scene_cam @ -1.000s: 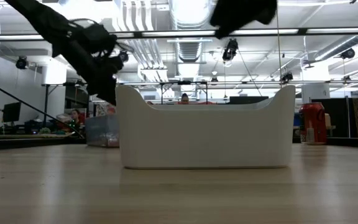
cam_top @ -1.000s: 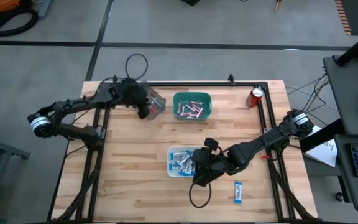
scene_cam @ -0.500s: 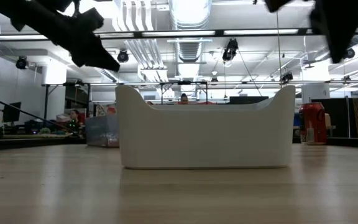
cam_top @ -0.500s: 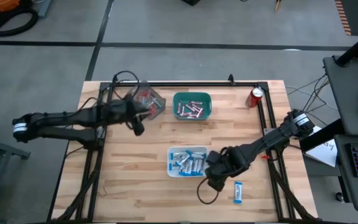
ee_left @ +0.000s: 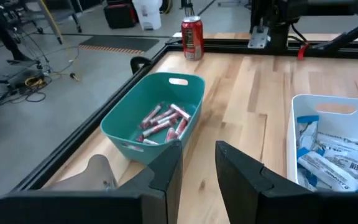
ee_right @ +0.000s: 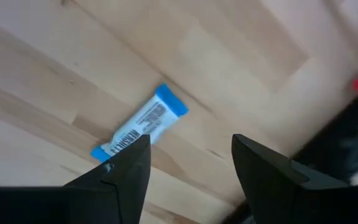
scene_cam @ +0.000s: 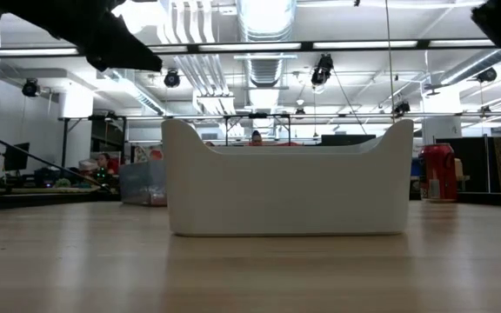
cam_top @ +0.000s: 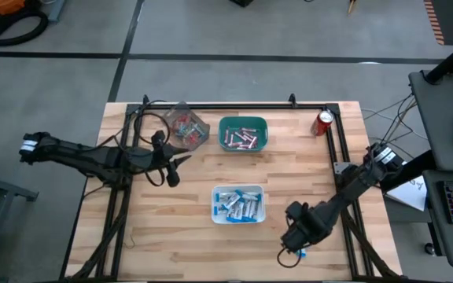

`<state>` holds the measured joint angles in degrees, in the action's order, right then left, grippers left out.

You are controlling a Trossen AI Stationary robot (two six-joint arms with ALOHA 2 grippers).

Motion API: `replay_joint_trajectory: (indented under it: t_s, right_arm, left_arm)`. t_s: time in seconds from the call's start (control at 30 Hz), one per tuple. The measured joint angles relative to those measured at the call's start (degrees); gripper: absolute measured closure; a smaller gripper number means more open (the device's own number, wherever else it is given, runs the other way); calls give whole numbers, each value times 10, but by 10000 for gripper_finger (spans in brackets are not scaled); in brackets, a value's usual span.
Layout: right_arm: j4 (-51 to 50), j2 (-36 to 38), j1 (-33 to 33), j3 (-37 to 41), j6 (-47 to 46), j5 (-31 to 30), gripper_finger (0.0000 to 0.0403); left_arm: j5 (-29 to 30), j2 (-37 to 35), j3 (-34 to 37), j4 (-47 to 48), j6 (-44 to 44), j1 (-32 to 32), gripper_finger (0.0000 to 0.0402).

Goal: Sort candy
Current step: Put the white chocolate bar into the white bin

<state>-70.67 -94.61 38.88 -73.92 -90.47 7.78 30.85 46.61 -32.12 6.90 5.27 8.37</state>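
We read the right tool as half open and empty above the blue-and-white rectangular candy packet, lone at 5 o'clock on the wooden counter, presumably for pickup. Left tool, narrowly parted and empty, waits at 9 o'clock.

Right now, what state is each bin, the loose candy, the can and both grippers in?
White bin: holds blue-and-white packets.
Teal bin: holds pinkish sticks.
Clear bin: holds red pieces.
Loose blue packet: flat on table, ungripped.
Soda can: upright.
Left gripper: open, empty.
Right gripper: open above packet.
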Motion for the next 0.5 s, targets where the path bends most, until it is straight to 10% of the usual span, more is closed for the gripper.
replay_joint_trajectory:
  t_s: [0.5]
  right_arm:
    - [299, 0, 65, 164, -203, 0, 174]
  left_arm:
    - [17, 33, 0, -8, -2, 1, 322]
